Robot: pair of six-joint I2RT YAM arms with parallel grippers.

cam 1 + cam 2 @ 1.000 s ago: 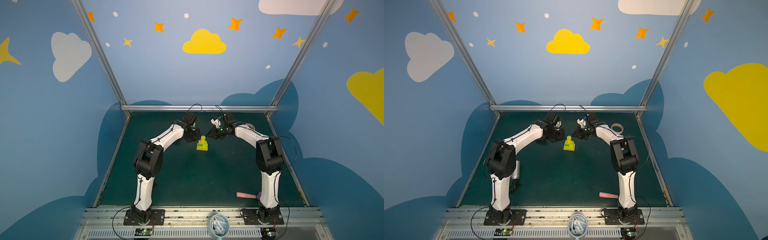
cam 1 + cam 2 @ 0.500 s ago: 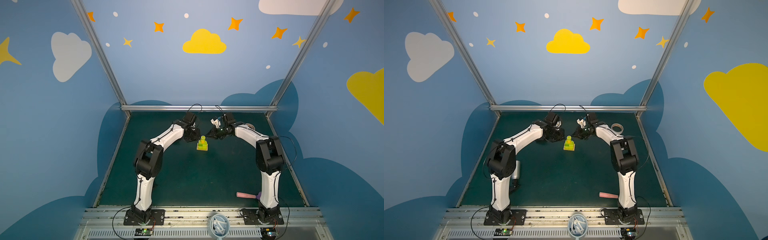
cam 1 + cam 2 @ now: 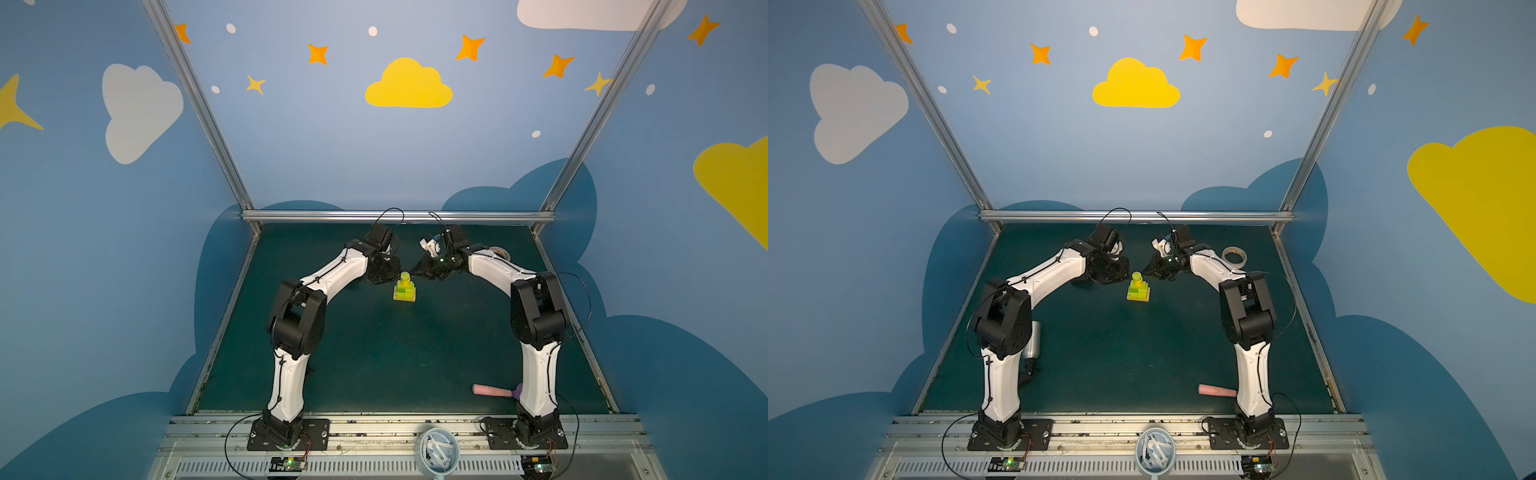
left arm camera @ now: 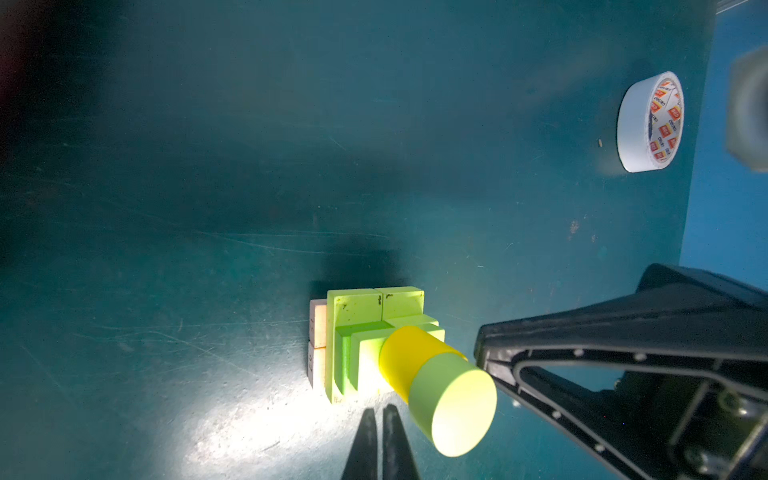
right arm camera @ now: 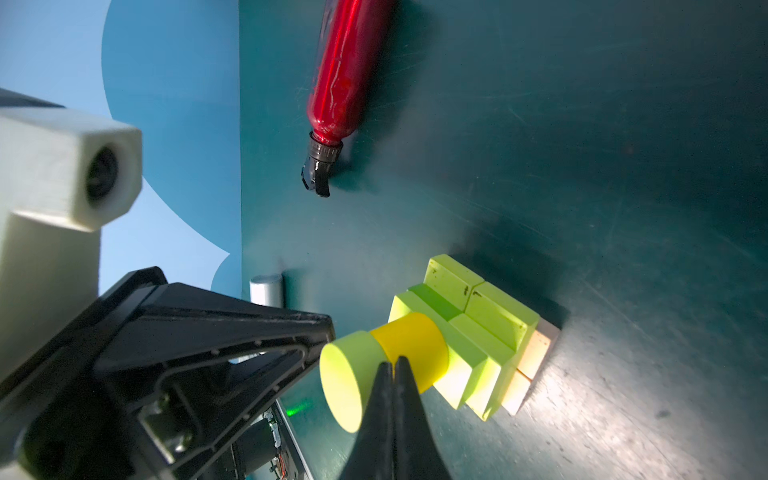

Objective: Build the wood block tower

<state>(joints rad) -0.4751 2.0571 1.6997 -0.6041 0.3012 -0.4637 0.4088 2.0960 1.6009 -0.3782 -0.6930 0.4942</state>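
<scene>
**Block tower stands complete between two closed grippers.** The white tape roll (image 4: 648, 124) carries red-and-orange logo squares printed round its inner core, but the lettering is too small to read. Small dark scuffs, not writing, mark the lime-green wooden bars (image 4: 376, 307) of the wood-block tower (image 3: 404, 289).

Two black parallel grippers flank the tower's top. The left gripper (image 4: 378, 411) has its slim fingers pressed together with nothing between them. The right gripper (image 5: 392, 365) is likewise pinched closed and empty. Its tips sit level with the seam between the topmost lime-green wooden cylinder (image 5: 349, 382) and the yellow wooden cylinder (image 5: 415, 345) beneath. Each gripper is just beside the cylinders, and whether either touches them cannot be told.

The tower stands upright in stepped tiers, with two plain tan wooden bars (image 5: 536, 353) lowest, lime-green blocks above them and the cylinders on top. It rests on a scratched dark green table mat (image 3: 374, 353).

- **Tape roll:** well apart from the tower, on the right arm's side.
- **Red-handled tool (image 5: 345, 75):** black-tipped, lying flat near the tower.
- **Pink-handled tool (image 3: 494, 390):** well apart from the tower, by the right arm's base.

Blue walls (image 3: 104, 257) painted with white and yellow clouds and orange stars enclose the scene behind aluminium frame posts (image 3: 199, 108).
</scene>
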